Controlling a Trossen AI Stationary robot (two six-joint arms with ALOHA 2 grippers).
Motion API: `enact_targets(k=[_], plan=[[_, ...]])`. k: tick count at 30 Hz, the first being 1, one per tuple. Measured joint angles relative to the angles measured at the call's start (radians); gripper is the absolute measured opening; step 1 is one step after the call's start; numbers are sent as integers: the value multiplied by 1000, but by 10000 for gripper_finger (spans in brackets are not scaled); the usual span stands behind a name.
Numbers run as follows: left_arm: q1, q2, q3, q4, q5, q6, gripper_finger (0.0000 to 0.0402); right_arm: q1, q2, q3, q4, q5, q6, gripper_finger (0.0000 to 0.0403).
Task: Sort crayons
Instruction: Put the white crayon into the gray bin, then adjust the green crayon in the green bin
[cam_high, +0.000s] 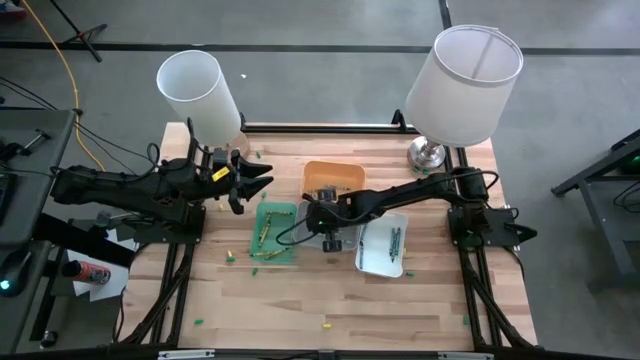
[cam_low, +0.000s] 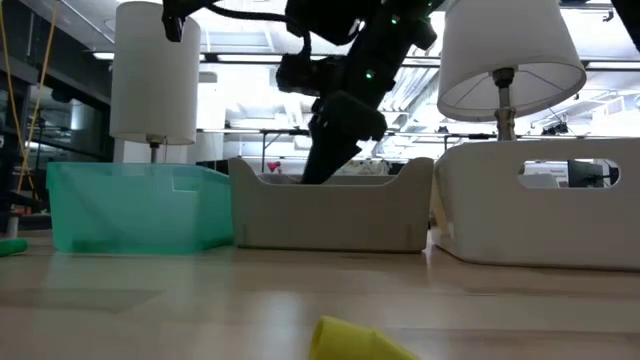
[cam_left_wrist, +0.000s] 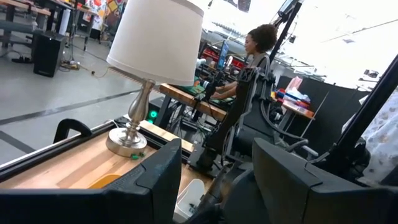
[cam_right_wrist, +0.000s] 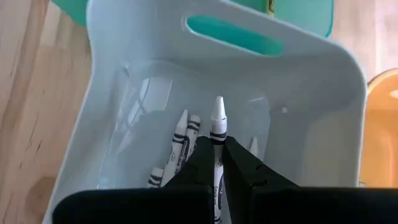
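My right gripper (cam_right_wrist: 217, 163) is clenched on a grey-white crayon (cam_right_wrist: 217, 134), pinched between both fingers with the pointed tip sticking out past them. It hangs over the inside of the grey tray (cam_right_wrist: 314, 134), which sits in the middle of the table between the green tray (cam_high: 275, 232) and the white tray (cam_high: 383, 245). More grey-white crayons (cam_right_wrist: 179, 144) lie on that tray's floor, just beside the one I hold. In the low view my right arm dips down behind the grey tray's front wall.

Green tray holds a few yellow crayons (cam_high: 266, 230); white tray holds dark teal crayons (cam_high: 395, 240). Orange tray (cam_high: 334, 177) sits behind the grey one. Loose small pieces on the wooden table (cam_high: 300, 300): a yellow one (cam_high: 229, 252) and a green one (cam_high: 258, 271) near the green tray, another yellow (cam_low: 352, 340) close at the front edge.

My left gripper (cam_high: 262, 180) is released, fingers spread, holding nothing, parked at the table's back left near a white lamp (cam_high: 200, 92). Second lamp (cam_high: 462, 80) stands at back right. A person (cam_left_wrist: 256, 46) sits beyond the table.
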Motion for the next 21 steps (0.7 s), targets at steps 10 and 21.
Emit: enact_targets(k=[10, 21], plan=[[0, 0, 0, -12, 0, 1, 184, -5, 22, 0, -31, 30, 96, 9], [0, 0, 0, -19, 0, 1, 184, -5, -31, 5, -141, 37, 221, 144]])
